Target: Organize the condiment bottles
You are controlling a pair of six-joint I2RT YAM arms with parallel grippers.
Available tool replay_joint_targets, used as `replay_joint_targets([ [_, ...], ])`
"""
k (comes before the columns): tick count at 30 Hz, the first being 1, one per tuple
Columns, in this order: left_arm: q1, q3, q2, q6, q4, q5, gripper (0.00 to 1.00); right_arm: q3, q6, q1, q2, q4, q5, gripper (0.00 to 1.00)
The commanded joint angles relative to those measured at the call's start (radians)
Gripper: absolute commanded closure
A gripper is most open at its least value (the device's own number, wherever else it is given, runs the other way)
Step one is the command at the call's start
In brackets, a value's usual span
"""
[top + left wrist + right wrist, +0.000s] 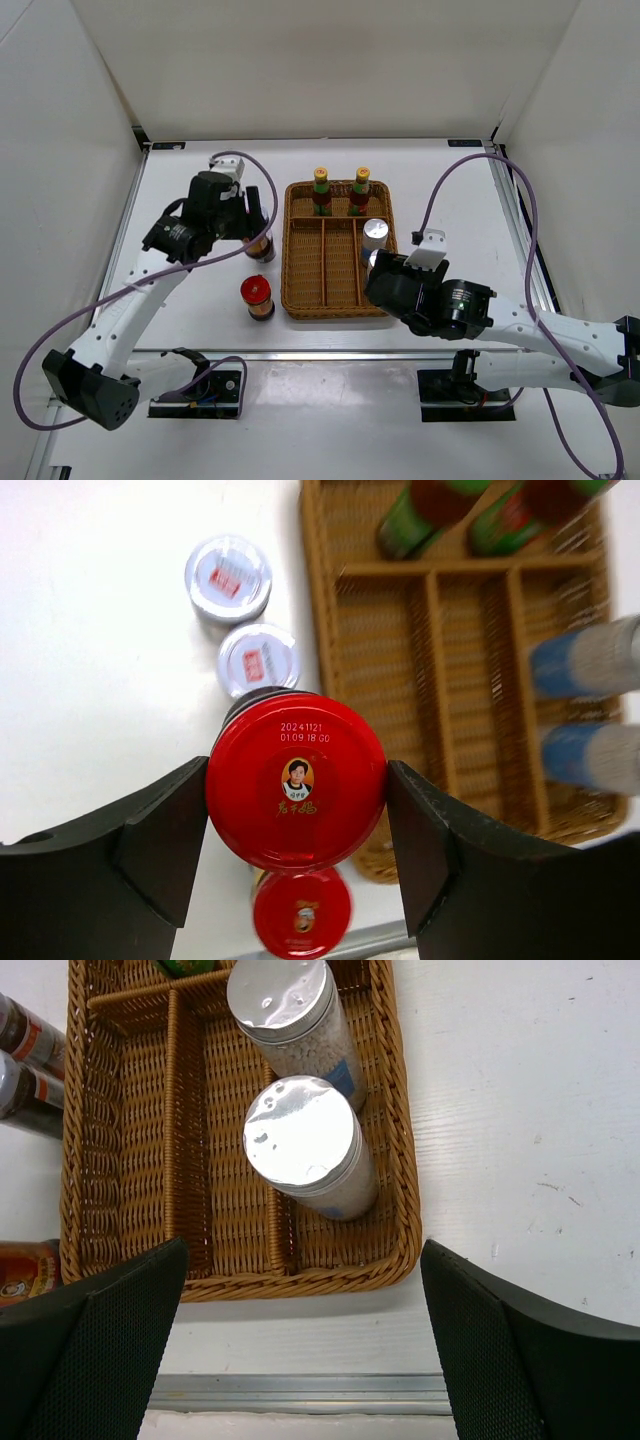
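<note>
White table [470,230], wicker tray [335,313] — left gripper [297,825] clamps red-lidded jar [296,755]

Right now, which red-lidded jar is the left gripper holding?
The farther red-lidded jar, clamped in the left gripper; the other red-lidded jar stands free, nearer the front.

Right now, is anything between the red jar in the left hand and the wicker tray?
Nothing visible. The left hand grips the red-lidded jar just beside the left wall of the tray; the other red jar stands off to the side.
</note>
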Motion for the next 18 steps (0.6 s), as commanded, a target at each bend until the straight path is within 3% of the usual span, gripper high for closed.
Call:
replay_joint_targets([
  [1, -0.023, 0.111, -0.014, -0.048, 0.067, 0.009, 0.89, 0.002, 0.029, 0.007, -0.014, -0.001, 0.051, 0.00],
  [9, -0.127, 0.249, 0.185, -0.102, 0.129, -0.016, 0.89, 0.002, 0.067, 0.007, -0.014, -0.041, 0.061, 0.00],
  [18, -0.270, 0.290, 0.397, -0.113, 0.356, -0.034, 0.89, -0.035, 0.168, 0.007, -0.077, -0.085, 0.081, 0.00],
])
